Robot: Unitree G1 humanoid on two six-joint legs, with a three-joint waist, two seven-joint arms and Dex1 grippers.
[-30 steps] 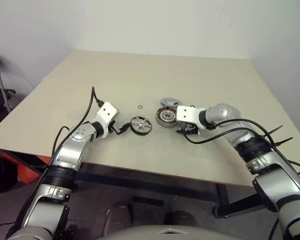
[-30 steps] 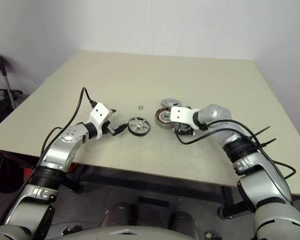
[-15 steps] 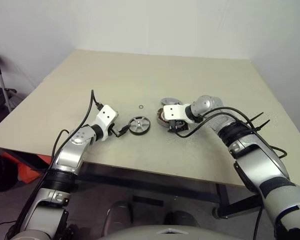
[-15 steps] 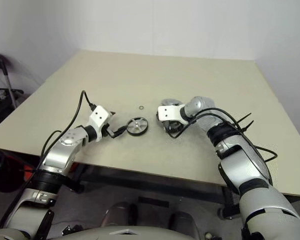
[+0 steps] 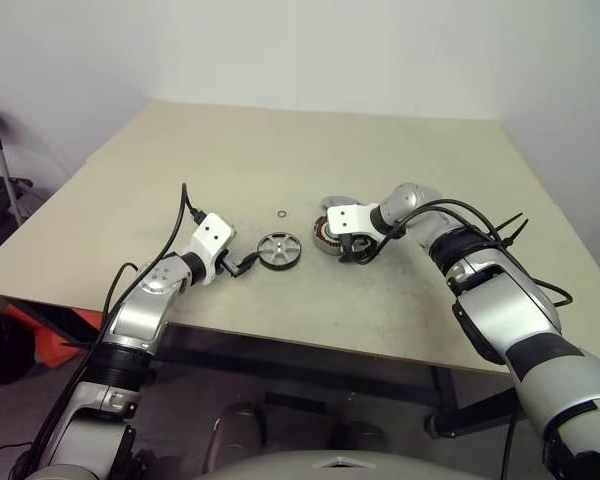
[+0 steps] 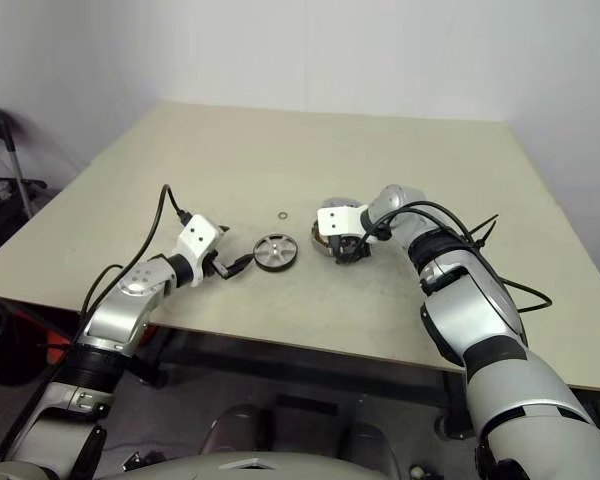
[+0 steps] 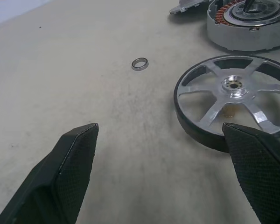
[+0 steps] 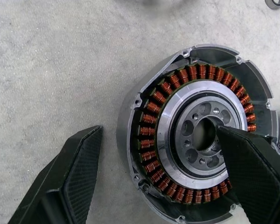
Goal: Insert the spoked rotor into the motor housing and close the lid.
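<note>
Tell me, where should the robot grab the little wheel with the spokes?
Probably by its black rim, from above. The spoked rotor lies flat on the table, so sideways fingers would scrape. One finger could drop between the spokes, one outside the rim. The open left pincer is nearest.

Our right hand (image 8: 158,186) has moved. It was down beside the motor housing (image 5: 330,236) on its right. Now it hangs right over the housing, tipped down more steeply, one finger (image 8: 256,172) over the silver centre. Our right elbow has swung up and in.
</note>
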